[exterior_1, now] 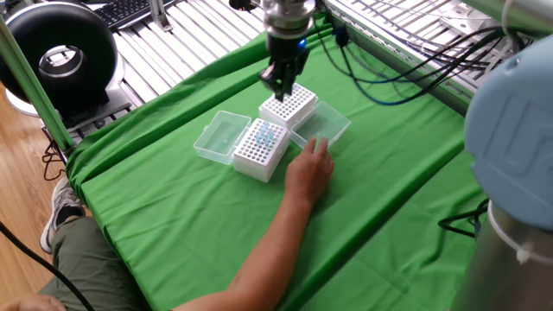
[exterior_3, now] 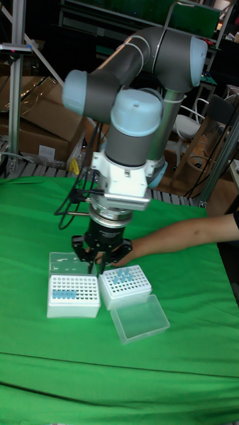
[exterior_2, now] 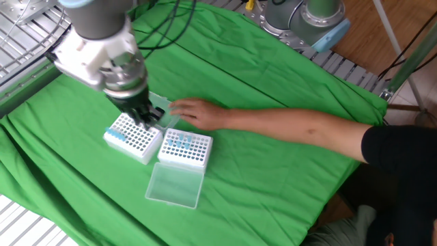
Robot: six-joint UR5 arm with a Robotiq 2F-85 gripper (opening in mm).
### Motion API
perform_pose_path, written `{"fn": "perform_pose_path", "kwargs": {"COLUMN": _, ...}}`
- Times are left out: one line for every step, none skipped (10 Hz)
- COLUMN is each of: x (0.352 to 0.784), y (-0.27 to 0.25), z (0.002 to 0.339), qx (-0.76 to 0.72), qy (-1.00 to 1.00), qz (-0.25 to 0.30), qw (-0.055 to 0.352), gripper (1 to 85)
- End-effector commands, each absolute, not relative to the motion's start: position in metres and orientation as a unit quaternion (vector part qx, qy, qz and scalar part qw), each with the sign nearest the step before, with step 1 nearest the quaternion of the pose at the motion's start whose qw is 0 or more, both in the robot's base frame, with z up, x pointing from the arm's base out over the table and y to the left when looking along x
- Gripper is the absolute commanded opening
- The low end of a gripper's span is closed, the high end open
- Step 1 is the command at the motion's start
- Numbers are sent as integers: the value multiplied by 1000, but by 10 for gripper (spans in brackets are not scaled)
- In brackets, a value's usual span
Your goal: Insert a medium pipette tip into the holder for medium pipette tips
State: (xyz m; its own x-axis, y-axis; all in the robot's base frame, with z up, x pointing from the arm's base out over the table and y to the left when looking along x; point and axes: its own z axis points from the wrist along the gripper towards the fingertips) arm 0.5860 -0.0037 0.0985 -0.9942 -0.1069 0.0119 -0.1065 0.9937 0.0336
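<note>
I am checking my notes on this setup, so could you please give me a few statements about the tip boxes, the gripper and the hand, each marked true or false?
1. Two white tip racks stand side by side on the green cloth. True: one rack sits next to the other rack.
2. The gripper is parked far from the racks. False: it hangs right over them, near the rack's edge.
3. A person's hand rests on the cloth beside the racks. True.
4. Both racks are closed with lids. False: both show open hole grids, and a clear lid lies flat beside the other rack.
5. Blue tips sit in the rack. True.
</note>
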Motion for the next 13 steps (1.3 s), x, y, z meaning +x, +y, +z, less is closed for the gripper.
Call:
{"fn": "perform_pose_path", "kwargs": {"x": 583, "y": 30, "z": 92, "qx": 20, "qy": -999, "qz": -33, "qw": 4, "gripper": 293}}
{"fn": "perform_pose_path", "kwargs": {"x": 583, "y": 30, "z": 89, "qx": 19, "qy": -999, "qz": -30, "qw": 4, "gripper": 290}}
{"fn": "perform_pose_path", "kwargs": {"x": 583, "y": 31, "z": 88, "qx": 19, "qy": -999, "qz": -30, "qw": 2, "gripper": 287}}
{"fn": "perform_pose_path", "kwargs": {"x": 582, "y": 32, "z": 87, "qx": 19, "qy": -999, "qz": -30, "qw": 2, "gripper": 287}}
{"fn": "perform_pose_path", "kwargs": {"x": 581, "y": 34, "z": 86, "qx": 18, "qy": -999, "qz": -30, "qw": 1, "gripper": 287}}
{"fn": "perform_pose_path", "kwargs": {"x": 581, "y": 35, "z": 85, "qx": 17, "qy": -999, "qz": -30, "qw": 1, "gripper": 290}}
{"fn": "perform_pose_path", "kwargs": {"x": 580, "y": 38, "z": 83, "qx": 14, "qy": -999, "qz": -33, "qw": 0, "gripper": 290}}
{"fn": "perform_pose_path", "kwargs": {"x": 580, "y": 40, "z": 82, "qx": 13, "qy": -999, "qz": -33, "qw": -2, "gripper": 290}}
{"fn": "perform_pose_path", "kwargs": {"x": 581, "y": 40, "z": 81, "qx": 13, "qy": -999, "qz": -32, "qw": -2, "gripper": 290}}
{"fn": "perform_pose_path", "kwargs": {"x": 581, "y": 40, "z": 80, "qx": 13, "qy": -999, "qz": -32, "qw": -3, "gripper": 290}}
{"fn": "perform_pose_path", "kwargs": {"x": 581, "y": 41, "z": 79, "qx": 13, "qy": -999, "qz": -32, "qw": -4, "gripper": 290}}
{"fn": "perform_pose_path", "kwargs": {"x": 581, "y": 41, "z": 79, "qx": 13, "qy": -999, "qz": -31, "qw": -5, "gripper": 287}}
{"fn": "perform_pose_path", "kwargs": {"x": 580, "y": 42, "z": 78, "qx": 13, "qy": -999, "qz": -32, "qw": -5, "gripper": 287}}
